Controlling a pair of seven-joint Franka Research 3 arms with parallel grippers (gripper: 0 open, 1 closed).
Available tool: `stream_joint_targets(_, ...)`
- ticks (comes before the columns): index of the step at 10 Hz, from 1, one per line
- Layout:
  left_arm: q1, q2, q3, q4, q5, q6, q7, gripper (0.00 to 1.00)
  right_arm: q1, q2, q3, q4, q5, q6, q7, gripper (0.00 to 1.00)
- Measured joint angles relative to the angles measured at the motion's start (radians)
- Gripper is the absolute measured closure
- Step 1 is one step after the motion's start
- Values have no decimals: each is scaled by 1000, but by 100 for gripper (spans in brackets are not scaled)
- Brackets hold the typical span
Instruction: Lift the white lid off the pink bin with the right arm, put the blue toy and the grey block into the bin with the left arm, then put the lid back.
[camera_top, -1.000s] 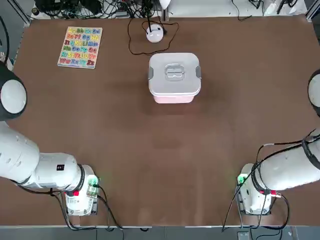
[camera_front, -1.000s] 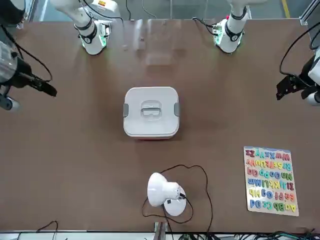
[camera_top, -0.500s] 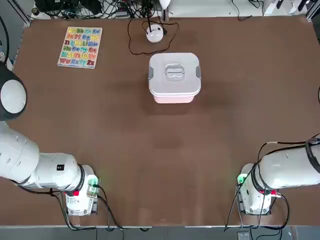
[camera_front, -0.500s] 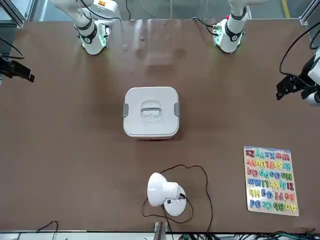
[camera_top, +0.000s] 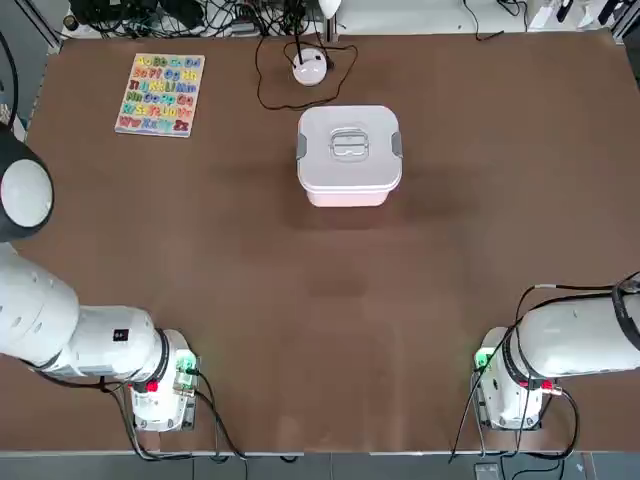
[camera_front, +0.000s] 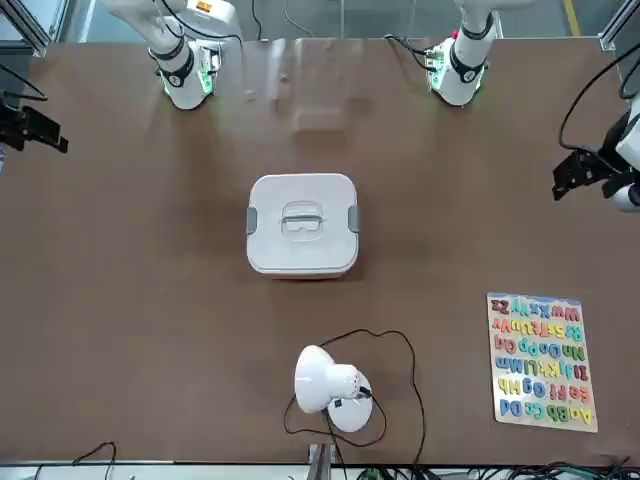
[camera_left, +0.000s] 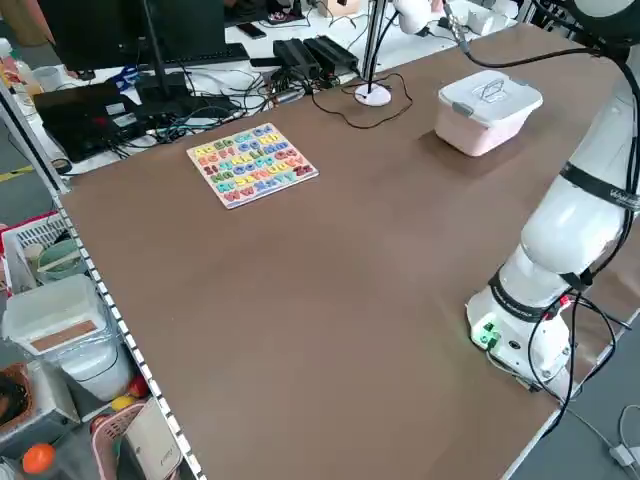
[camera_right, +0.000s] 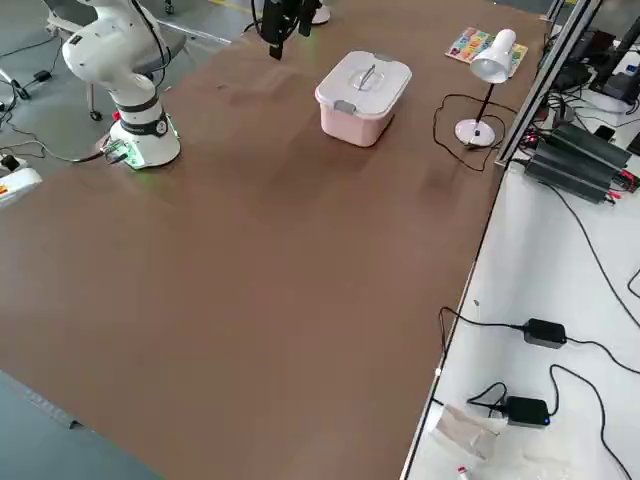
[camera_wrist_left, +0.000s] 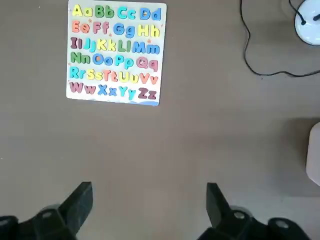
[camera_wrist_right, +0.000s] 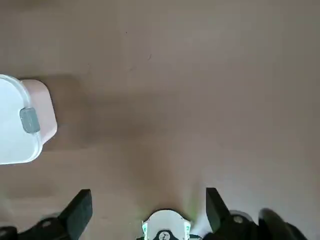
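**Lidded pink bin on brown table, both claws empty**

Item 1: white lid (camera_top: 348, 146). Rounded-square, smooth plastic, seated flat on the pink bin (camera_top: 349, 195). Recessed flat handle at centre, its long axis running across the table from one arm's side to the other; grey clips on the two sides facing the arms' outer edges.

Item 2: pink bin. Pale pink rounded-square tub, glossy walls, only the near wall shows below the lid in the top view. Stands upright, well apart from both claws, roughly midway between them.

Item 3: right gripper (camera_wrist_right: 148, 212). Dark fingers spread wide, nothing between them; it hangs high over bare table with the bin off to one side, well clear.

Item 4: left gripper (camera_wrist_left: 149, 207). Fingers spread wide, empty; points down at bare table.

Item 5: alphabet puzzle board (camera_wrist_left: 116, 53). Flat rectangle with coloured letters, ahead of the left claw.

Item 6: white desk lamp (camera_front: 330, 386). Round base, black cable looped on the table (camera_top: 300, 300), beyond the bin.
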Motion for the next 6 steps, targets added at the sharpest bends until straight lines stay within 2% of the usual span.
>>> stream_joint_targets(6, 3, 0, 2, -1, -45, -12, 1, 0, 0, 0, 7, -10, -1, 18, -3, 0)
